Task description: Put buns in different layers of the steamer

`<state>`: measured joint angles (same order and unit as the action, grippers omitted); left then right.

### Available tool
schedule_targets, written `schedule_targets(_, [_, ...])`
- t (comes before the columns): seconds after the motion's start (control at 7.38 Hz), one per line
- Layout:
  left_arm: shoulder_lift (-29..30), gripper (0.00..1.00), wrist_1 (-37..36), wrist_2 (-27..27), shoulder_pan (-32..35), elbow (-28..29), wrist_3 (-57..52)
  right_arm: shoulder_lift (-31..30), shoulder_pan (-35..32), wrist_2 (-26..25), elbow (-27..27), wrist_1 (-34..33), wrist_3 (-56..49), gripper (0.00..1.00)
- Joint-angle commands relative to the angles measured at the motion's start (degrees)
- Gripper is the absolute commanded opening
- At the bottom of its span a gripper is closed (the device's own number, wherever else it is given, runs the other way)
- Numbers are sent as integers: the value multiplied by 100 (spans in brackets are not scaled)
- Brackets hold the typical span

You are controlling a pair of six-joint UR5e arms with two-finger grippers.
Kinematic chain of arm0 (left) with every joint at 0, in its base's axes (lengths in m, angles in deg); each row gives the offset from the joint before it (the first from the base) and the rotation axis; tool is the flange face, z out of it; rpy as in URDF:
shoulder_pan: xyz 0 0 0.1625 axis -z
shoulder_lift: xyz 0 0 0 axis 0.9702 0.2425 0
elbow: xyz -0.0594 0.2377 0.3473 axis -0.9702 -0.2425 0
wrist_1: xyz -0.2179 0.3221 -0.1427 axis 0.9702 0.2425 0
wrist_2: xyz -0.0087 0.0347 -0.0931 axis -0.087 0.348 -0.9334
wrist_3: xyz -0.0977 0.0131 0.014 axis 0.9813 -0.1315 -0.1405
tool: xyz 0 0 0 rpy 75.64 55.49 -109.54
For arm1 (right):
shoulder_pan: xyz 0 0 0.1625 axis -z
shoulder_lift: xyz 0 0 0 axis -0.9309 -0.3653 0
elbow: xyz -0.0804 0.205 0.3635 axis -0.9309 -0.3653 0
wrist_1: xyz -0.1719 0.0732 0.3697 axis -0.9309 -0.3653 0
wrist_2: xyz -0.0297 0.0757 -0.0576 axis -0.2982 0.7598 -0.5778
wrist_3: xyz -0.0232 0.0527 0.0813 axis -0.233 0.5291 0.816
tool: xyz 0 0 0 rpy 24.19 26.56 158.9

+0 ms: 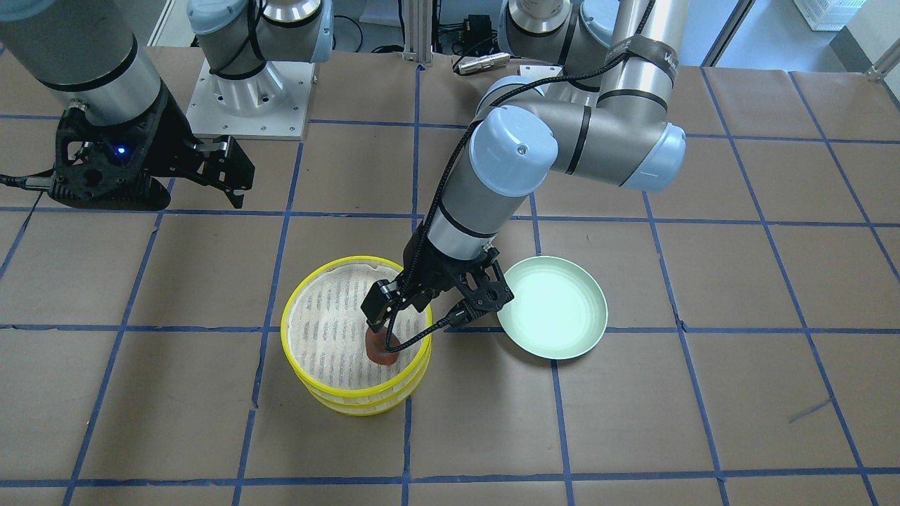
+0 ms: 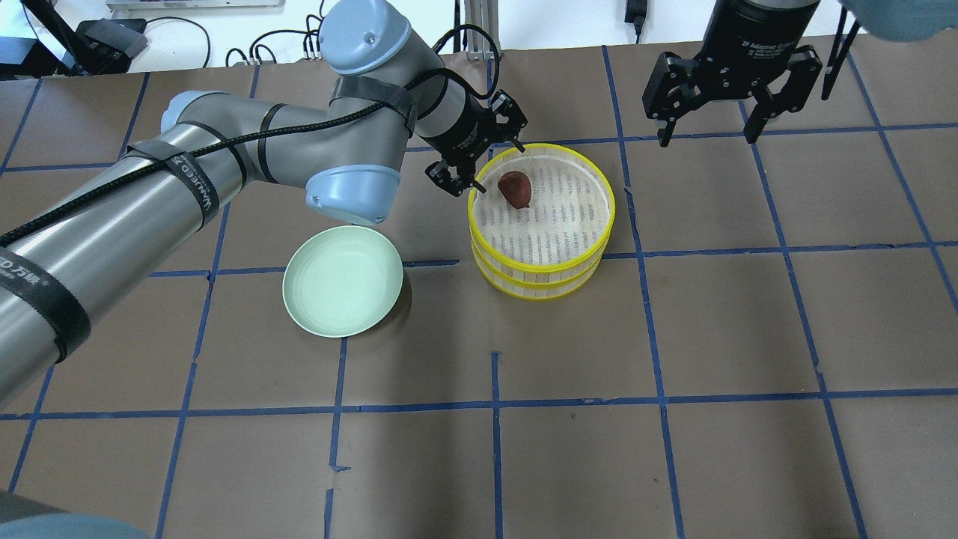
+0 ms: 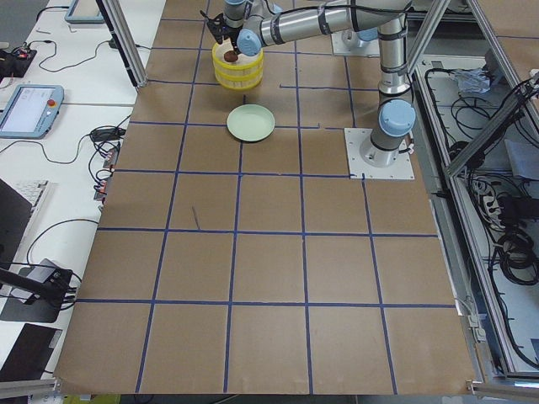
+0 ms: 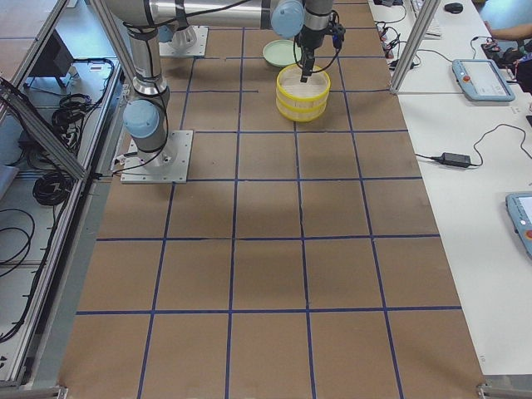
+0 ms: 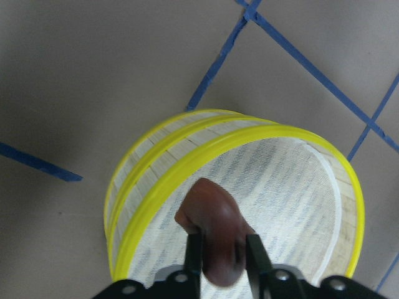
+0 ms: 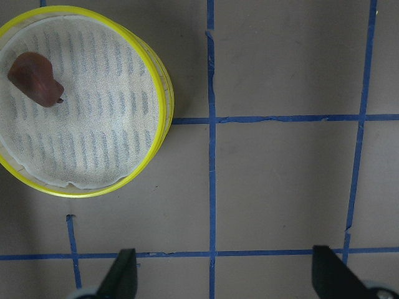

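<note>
Overhead exterior view: round stack of yellow-rimmed steamer trays (image 2: 539,283) on the brown paper tabletop (image 2: 673,337) with its blue tape grid, near a pale green round plate (image 2: 343,281). Left claw (image 5: 221,243) above the top layer (image 2: 557,221), a yellow hoop with a whitish striped mesh floor. Opening, black fingers (image 5: 194,249) releasing the reddish-brown rounded toy bun (image 2: 515,189). Bun low over the mesh, close to the rim on the plate's side; cannot tell whether touching the floor. Right claw (image 2: 707,136) well apart from the steamer, above bare tabletop, fingers spread wide, gripping nothing. Right wrist-mounted view: same bun inside the top hoop, near its edge.
</note>
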<state>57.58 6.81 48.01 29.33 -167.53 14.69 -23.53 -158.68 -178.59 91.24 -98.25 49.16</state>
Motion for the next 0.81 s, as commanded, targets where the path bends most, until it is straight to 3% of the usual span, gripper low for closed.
schedule_targets(0.0, [-146,100,292,239,-140,-10,-2119,-12,-7,21,44,19,-15,100])
schedule_targets(0.27, [-776,100,1457,654,-902,-1,-4004,-21,-16,83,62,19,-24,100])
schedule_targets(0.68, [-1787,100,3305,1424,-1424,16,-4382,5,-7,126,62,2,-7,100])
